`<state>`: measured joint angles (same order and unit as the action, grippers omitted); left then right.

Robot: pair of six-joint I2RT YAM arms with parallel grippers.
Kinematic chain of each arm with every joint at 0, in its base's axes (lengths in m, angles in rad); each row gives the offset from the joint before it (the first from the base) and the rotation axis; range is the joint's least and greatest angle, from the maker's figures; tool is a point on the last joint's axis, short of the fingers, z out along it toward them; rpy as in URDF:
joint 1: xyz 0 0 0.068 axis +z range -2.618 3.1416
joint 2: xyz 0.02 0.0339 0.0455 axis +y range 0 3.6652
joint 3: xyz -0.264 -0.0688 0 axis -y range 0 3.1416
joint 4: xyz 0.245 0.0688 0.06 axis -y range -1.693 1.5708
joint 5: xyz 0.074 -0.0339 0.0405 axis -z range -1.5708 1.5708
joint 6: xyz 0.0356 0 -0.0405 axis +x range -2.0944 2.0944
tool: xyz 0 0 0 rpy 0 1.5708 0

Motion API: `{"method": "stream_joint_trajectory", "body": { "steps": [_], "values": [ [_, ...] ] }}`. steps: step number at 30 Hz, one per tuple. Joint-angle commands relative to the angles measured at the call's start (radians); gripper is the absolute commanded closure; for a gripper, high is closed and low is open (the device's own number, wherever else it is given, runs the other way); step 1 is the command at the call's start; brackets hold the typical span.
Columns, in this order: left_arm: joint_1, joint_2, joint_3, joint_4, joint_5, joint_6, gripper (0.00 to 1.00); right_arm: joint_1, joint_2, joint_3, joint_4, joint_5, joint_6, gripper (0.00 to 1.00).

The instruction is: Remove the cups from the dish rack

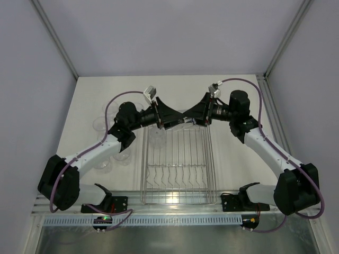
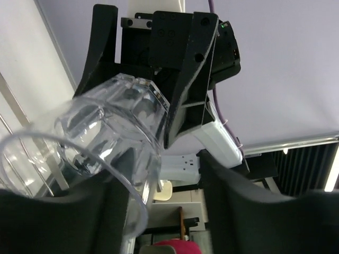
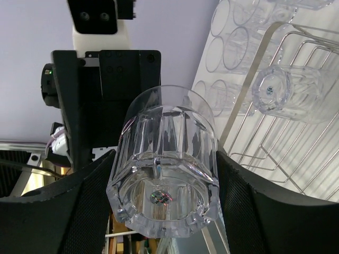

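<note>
Left of the dish rack (image 1: 143, 174), on the white table (image 1: 175, 87), a cluster of unloaded cups (image 1: 108, 124) stands upright near the table's left edge, close by the left arm's forearm. One more clear cup (image 3: 288, 92) stands upside down on the rack's far bars, just beside the rack's left rim. The row of curved prongs (image 1: 177, 174) in the near half holds nothing. Above the rack's far end the two arms meet tip to tip, with the held cup (image 3: 167, 190) lifted clear of the wires between them. The right gripper (image 3: 164, 164) pinches this ribbed cup near its base, a finger pressed on each side, and the cup's mouth points toward the other arm. The left gripper (image 2: 159, 180) faces it with its fingers spread around the cup's rim. In the left wrist view a gap shows between the rim and one finger (image 2: 265, 211), so that claw is not clamped. The two grippers block each other head-on. Free room lies over the bare far strip of the table behind them and over the strip between the rack's right rim and the table's right edge.
</note>
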<state>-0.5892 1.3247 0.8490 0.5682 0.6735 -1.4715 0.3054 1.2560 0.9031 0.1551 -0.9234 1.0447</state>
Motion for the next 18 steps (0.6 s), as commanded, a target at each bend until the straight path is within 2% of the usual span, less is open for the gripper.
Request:
{"method": "stream_joint_trajectory", "body": {
  "steps": [1, 2, 4, 6, 7, 8, 10, 11, 12, 13, 15, 16, 17, 18],
  "values": [
    [-0.012, 0.037, 0.032, 0.151, -0.015, -0.050, 0.55, -0.003, -0.006, 0.016, 0.089, -0.064, 0.037, 0.95],
    [-0.014, 0.054, 0.035, 0.154, -0.017, -0.053, 0.71, -0.003, -0.006, 0.016, 0.089, -0.071, 0.037, 0.90],
    [-0.017, 0.065, 0.036, 0.163, -0.018, -0.058, 0.82, -0.003, -0.009, 0.014, 0.087, -0.075, 0.037, 0.82],
    [-0.017, 0.070, 0.036, 0.162, -0.022, -0.058, 0.94, -0.005, -0.015, 0.011, 0.087, -0.072, 0.034, 0.63],
    [-0.018, 0.070, 0.033, 0.154, -0.028, -0.053, 0.98, -0.003, -0.017, 0.013, 0.072, -0.071, 0.025, 0.54],
    [-0.018, 0.068, 0.035, 0.145, -0.032, -0.044, 1.00, -0.005, -0.018, 0.016, 0.063, -0.066, 0.015, 0.48],
    [-0.018, 0.056, 0.039, 0.101, -0.046, -0.021, 1.00, -0.005, -0.018, 0.026, 0.006, -0.049, -0.009, 0.29],
    [-0.018, 0.048, 0.038, 0.082, -0.055, -0.009, 1.00, -0.006, -0.018, 0.043, -0.027, -0.040, -0.053, 0.14],
    [-0.017, 0.041, 0.041, 0.061, -0.066, 0.028, 1.00, -0.009, -0.021, 0.052, -0.060, -0.013, -0.073, 0.04],
    [-0.012, 0.021, 0.050, -0.005, -0.077, 0.048, 1.00, -0.018, -0.027, 0.060, -0.128, 0.009, -0.096, 0.00],
    [0.006, -0.001, 0.076, -0.110, -0.116, 0.146, 1.00, -0.034, -0.043, 0.077, -0.208, 0.085, -0.165, 0.00],
    [0.012, -0.025, 0.128, -0.275, -0.142, 0.201, 1.00, -0.043, -0.056, 0.082, -0.283, 0.115, -0.190, 0.00],
    [0.018, -0.033, 0.166, -0.392, -0.238, 0.253, 1.00, -0.048, -0.063, 0.101, -0.323, 0.145, -0.221, 0.00],
    [0.028, -0.036, 0.208, -0.639, -0.294, 0.374, 1.00, -0.048, -0.064, 0.123, -0.380, 0.199, -0.323, 0.00]
  ]
}}
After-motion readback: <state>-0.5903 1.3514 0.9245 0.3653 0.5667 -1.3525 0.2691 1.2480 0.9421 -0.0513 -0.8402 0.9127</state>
